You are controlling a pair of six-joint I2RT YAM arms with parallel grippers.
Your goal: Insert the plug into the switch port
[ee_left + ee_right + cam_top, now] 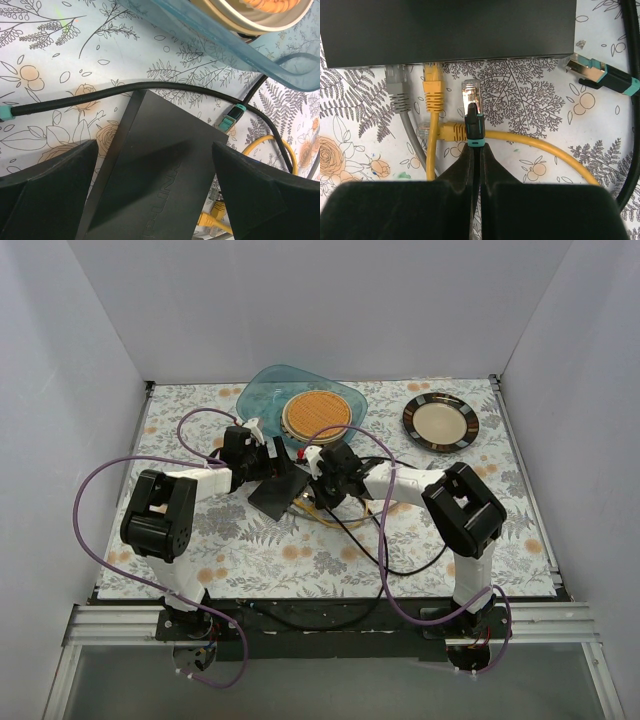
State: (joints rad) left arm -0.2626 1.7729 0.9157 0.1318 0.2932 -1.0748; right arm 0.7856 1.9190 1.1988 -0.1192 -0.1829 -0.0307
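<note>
Plug is seen clamped in right pincer, right wrist only. Left pincer is held apart over switch.

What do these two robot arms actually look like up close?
The left arm and the right arm are both built of chunky black joint housings linked by white segments. A thin purple cable loops loosely from each down to its base. The fingers are plain matte black wedges.
</note>
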